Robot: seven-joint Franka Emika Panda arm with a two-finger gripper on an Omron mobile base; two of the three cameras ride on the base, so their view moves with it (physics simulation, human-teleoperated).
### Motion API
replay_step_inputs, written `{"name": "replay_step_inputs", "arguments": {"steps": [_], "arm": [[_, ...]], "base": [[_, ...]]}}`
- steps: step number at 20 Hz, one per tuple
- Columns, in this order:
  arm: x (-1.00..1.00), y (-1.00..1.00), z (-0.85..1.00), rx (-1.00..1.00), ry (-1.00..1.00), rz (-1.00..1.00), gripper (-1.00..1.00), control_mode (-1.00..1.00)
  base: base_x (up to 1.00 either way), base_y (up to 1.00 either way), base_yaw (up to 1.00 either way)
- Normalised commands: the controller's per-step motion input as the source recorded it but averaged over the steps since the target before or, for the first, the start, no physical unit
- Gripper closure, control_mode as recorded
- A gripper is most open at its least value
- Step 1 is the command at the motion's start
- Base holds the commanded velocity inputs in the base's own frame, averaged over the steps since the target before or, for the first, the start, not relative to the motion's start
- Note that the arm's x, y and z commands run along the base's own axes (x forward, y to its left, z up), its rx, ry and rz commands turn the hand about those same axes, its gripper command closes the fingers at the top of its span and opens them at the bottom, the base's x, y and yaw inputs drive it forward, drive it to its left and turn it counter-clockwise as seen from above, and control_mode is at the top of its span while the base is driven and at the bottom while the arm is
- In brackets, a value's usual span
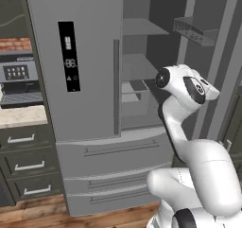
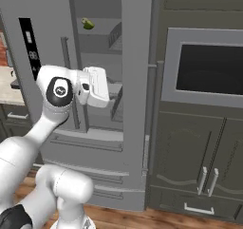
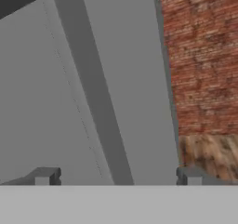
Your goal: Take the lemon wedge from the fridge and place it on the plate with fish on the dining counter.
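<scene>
**Arm at the open fridge, lemon wedge on an upper shelf**

Nearest the cameras, the white arm (image 1: 189,142) rises from the base and bends toward the fridge (image 1: 85,80), its wrist level with the middle shelves. The gripper (image 3: 118,175) has its two dark fingertips (image 3: 44,176) spread wide apart with nothing between them; in the hand view they frame a grey door panel and a darker vertical bar.

The lemon wedge (image 2: 88,24), a tiny yellow-green piece, sits on an upper shelf inside the fridge, high above the wrist and well apart from it, as seen from the right base view.

The fridge's right door (image 1: 212,66) stands swung open, with a wire-like bin (image 1: 194,30) on its inner side; the left door, with the black display panel (image 1: 69,56) and a vertical bar handle (image 1: 116,87), is shut. Below them are the three bottom drawers (image 1: 113,175).

Left of the fridge lies a small beige countertop (image 1: 21,116) over dark drawers (image 1: 26,163), with a coffee machine (image 1: 19,83) on it and red brick wall (image 1: 14,44) behind. Right of the fridge, dark cabinets (image 2: 199,176) hold a built-in oven (image 2: 209,71). The floor (image 1: 47,213) is brown wood.
</scene>
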Motion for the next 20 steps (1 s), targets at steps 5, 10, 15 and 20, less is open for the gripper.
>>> {"name": "replay_step_inputs", "arguments": {"steps": [5,10,15,20], "arm": [[-0.08,1.00,0.08,-0.09,-0.01,0.24,-1.00,-1.00],[0.09,1.00,0.00,-0.01,0.04,0.39,-1.00,-1.00],[0.07,1.00,-0.03,-0.06,0.00,0.42,-1.00,-1.00],[0.37,1.00,-0.22,-0.15,0.00,0.33,-1.00,-1.00]], "base": [[0.00,0.00,0.00],[0.00,0.00,0.00],[0.00,0.00,0.00],[0.00,0.00,0.00]]}}
